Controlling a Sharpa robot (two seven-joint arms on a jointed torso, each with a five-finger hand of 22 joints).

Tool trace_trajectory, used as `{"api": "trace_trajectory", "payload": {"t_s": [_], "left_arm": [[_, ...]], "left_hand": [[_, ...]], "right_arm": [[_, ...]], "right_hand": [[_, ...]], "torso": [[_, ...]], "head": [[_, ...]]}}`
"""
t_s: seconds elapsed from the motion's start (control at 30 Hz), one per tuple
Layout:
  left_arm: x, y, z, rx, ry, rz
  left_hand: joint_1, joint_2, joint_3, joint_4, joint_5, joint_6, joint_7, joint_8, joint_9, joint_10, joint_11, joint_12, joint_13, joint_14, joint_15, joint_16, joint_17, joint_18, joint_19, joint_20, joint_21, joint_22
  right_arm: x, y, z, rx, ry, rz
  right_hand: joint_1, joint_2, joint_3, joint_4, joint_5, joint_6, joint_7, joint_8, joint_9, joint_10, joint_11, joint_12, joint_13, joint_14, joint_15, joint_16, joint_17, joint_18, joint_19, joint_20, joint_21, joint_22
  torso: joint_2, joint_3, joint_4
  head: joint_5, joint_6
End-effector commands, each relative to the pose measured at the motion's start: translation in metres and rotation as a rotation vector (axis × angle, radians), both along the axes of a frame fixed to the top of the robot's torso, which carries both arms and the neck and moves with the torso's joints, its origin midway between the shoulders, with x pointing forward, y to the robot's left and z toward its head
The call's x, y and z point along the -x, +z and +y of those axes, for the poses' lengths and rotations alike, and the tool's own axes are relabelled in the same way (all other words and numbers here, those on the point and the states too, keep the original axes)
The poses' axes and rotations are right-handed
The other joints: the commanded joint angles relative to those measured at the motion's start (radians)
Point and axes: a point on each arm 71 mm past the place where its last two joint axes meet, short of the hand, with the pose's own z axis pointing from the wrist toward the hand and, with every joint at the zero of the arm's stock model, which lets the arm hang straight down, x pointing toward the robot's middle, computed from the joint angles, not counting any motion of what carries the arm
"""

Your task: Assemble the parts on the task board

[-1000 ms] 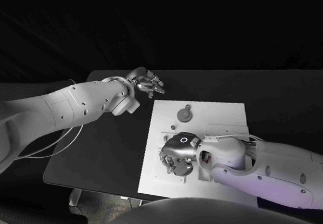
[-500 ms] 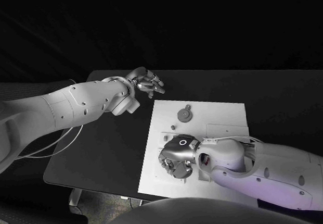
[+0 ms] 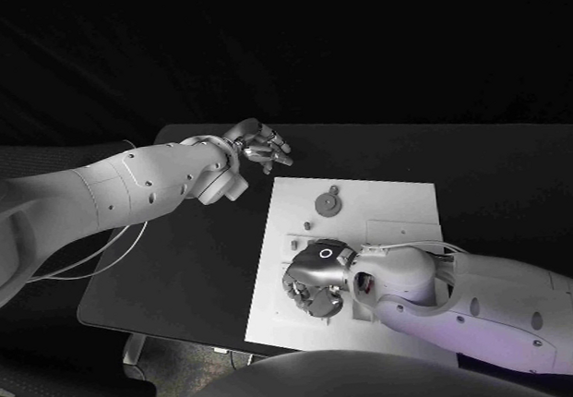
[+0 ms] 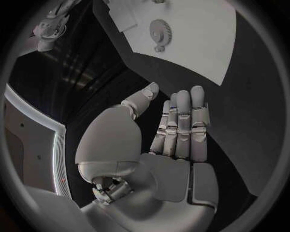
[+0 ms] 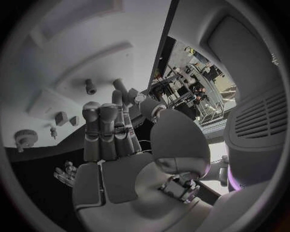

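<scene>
The left hand [image 3: 258, 145] hovers empty, fingers apart, above the black bench [image 3: 191, 261]. The white task board [image 3: 383, 200] lies mid-bench, a grey gear [image 3: 328, 202] on it (far end). The right hand [image 3: 314, 275] covers its near parts; cannot tell its grasp.

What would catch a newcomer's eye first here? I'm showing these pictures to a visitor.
The white task board in the middle of the black table stands out, with a round gear lying near its far end. The right hand is bent over the board's near end, while the left hand hovers off the board beyond its far left corner, fingers apart.
</scene>
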Motion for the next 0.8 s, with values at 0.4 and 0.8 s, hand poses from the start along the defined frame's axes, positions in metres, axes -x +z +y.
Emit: {"api": "trace_trajectory", "payload": {"t_s": [0.4, 0.8], "left_arm": [[0.0002, 0.0009, -0.0014, 0.001, -0.013, 0.0], [0.0003, 0.0007, -0.0004, 0.0, -0.012, 0.003]], "left_hand": [[0.003, 0.01, -0.003, 0.005, -0.002, 0.001, 0.008, 0.006, -0.002, -0.008, 0.0, 0.001, -0.001, 0.007, 0.002, -0.004, 0.002, 0.053, -0.002, -0.005, -0.006, 0.002], [0.001, 0.01, -0.004, 0.007, -0.002, 0.001, 0.008, 0.006, -0.002, -0.008, 0.0, 0.001, -0.001, 0.007, 0.002, -0.005, 0.003, 0.053, -0.002, -0.005, -0.006, 0.002]], "right_arm": [[0.0009, -0.009, -0.0053, 0.046, -0.001, 0.018], [-0.0036, -0.0098, -0.0074, 0.027, -0.033, 0.038]], "right_hand": [[0.004, 0.009, 0.005, 0.002, 0.002, 0.013, -0.004, 0.008, 0.033, 0.002, 0.006, -0.007, 0.002, -0.003, -0.004, -0.004, 0.001, 0.096, 0.003, -0.007, -0.003, 0.001], [-0.055, -0.095, -0.067, 0.005, 0.003, -0.103, 0.045, -0.059, 0.009, -0.074, 0.037, -0.051, -0.009, -0.02, 0.024, -0.006, 0.004, 0.096, -0.007, 0.001, -0.01, 0.002]], "torso": [[0.0, 0.0, -0.0003], [0.0, 0.0001, -0.0008]], "head": [[0.001, 0.0], [-0.002, 0.0]]}}
